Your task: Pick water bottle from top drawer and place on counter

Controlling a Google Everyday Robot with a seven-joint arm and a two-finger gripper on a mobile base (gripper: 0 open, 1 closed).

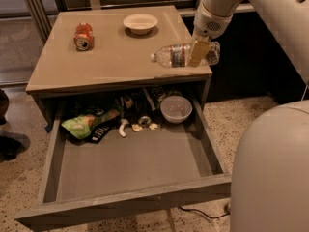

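The water bottle [176,54] is clear with a white cap and a red-and-dark label band. It lies sideways in the air, cap to the left, just above the right front part of the counter [116,52]. My gripper [199,52] is shut on the bottle's lower half and holds it from above. The white arm reaches in from the upper right. The top drawer [130,163] is pulled wide open below the counter, with a bare grey floor at the front.
An orange-red soda can [83,36] lies at the counter's back left. A white bowl [140,23] stands at the back middle. In the drawer's back are a green snack bag [87,123], a grey bowl [176,108] and small bits. A thick part of my white arm [273,173] fills the lower right.
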